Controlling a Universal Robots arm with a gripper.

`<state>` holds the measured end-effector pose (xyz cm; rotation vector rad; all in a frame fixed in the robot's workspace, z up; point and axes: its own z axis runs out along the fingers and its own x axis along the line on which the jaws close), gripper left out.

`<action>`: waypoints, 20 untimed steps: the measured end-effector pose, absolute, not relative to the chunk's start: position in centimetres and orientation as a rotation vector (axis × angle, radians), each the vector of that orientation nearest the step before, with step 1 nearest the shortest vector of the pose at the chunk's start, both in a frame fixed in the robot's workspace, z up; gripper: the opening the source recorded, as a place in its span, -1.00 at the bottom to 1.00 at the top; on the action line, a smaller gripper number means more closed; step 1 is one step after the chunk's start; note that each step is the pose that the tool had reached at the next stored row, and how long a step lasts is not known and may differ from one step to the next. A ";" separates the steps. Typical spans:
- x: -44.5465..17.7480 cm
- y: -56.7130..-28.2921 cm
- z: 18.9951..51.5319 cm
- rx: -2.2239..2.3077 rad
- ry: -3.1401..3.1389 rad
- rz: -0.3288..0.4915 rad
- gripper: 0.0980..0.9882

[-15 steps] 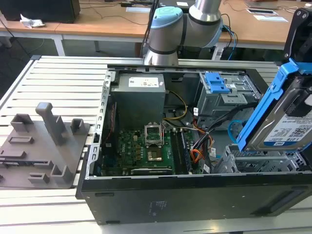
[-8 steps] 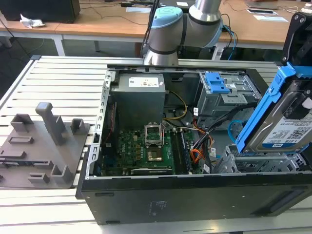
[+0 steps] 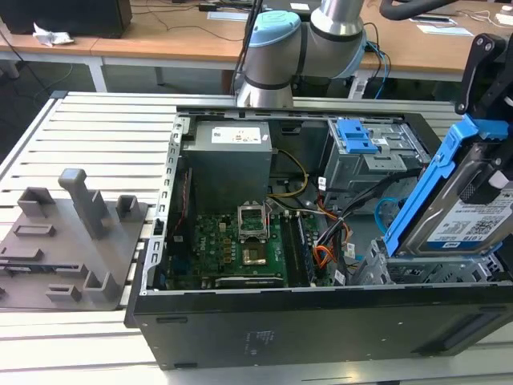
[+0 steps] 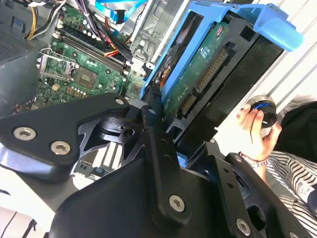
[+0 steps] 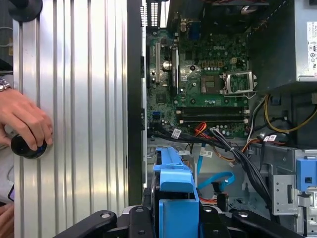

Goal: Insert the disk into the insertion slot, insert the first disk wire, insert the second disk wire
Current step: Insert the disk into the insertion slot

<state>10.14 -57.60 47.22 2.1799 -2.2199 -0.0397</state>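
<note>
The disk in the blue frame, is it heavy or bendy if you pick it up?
Probably stiff, not bendy: the disk looks like a metal block clipped in a rigid blue carrier. It is likely heavy for its size. Its bare green circuit board could be damaged if bumped.

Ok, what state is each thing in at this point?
the disk: gripped, tilted, not inserted
gripper: shut on the disk
the insertion slot: without the disk
the first disk wire: not plugged into the disk
the second disk wire: looped, not plugged in
computer case: side open
</note>
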 end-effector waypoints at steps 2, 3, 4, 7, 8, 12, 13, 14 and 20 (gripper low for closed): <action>10.1 -57.6 47.1 2.180 -2.220 -0.040 -0.41; 10.1 -57.6 47.0 2.180 -2.220 -0.040 -0.41; 10.1 -57.6 46.9 2.180 -2.220 -0.040 -0.41; 10.1 -57.6 46.7 2.180 -2.220 -0.040 -0.41; 10.1 -57.6 46.5 2.180 -2.220 -0.040 -0.41; 10.1 -57.2 46.1 2.180 -2.220 -0.040 -0.41; 10.1 -56.7 46.0 2.180 -2.220 -0.040 -0.41; 10.1 -56.2 46.0 2.180 -2.220 -0.040 -0.41; 10.7 -54.9 45.9 2.180 -2.219 -0.039 -0.41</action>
